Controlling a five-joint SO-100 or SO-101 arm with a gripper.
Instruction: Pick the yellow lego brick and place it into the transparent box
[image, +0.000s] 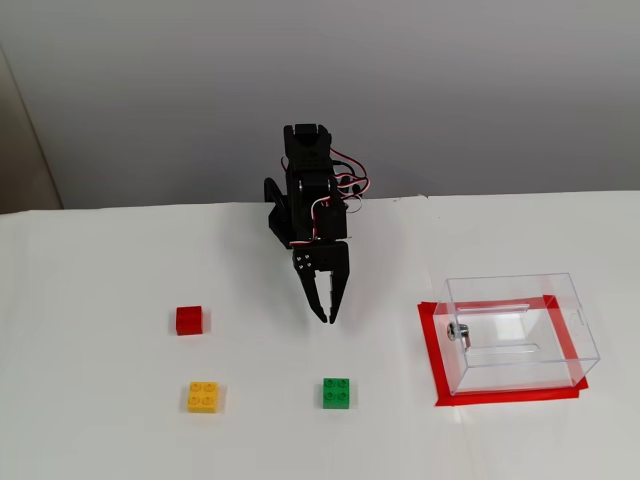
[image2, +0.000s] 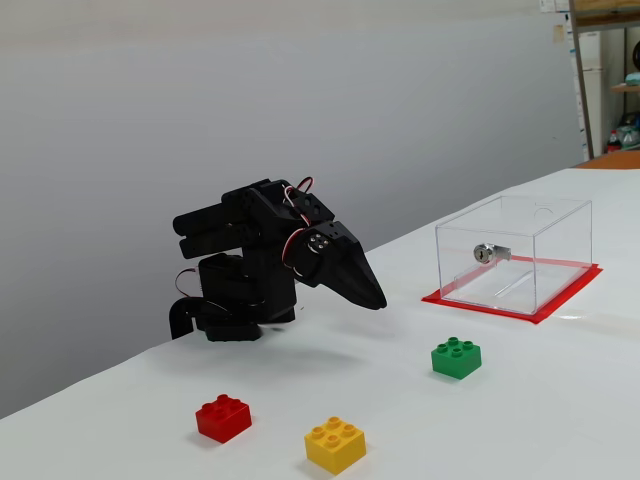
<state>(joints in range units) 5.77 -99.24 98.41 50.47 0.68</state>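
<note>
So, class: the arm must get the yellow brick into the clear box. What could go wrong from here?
1. The gripper hangs nearer the green brick than the yellow brick, so it might take the wrong one.
2. The red brick sits close by and could be knocked.
3. The clear box has thin walls; a carried brick may clip the rim.

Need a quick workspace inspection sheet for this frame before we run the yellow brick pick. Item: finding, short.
Surface: white table, flat, no spills.
Yellow lego brick: studs up, on the table, apart from the other bricks, untouched.
Transparent box: empty, standing on a red taped rectangle, metal fitting on one wall.
Clutter: red brick and green brick, both loose on the table.
Claw: folded down near the base, fingertips together, holding nothing.
Cables: red and white servo wires looped along the arm, clear of the bricks.
Surroundings: plain grey wall; shelving at one fixed view's edge.
</note>
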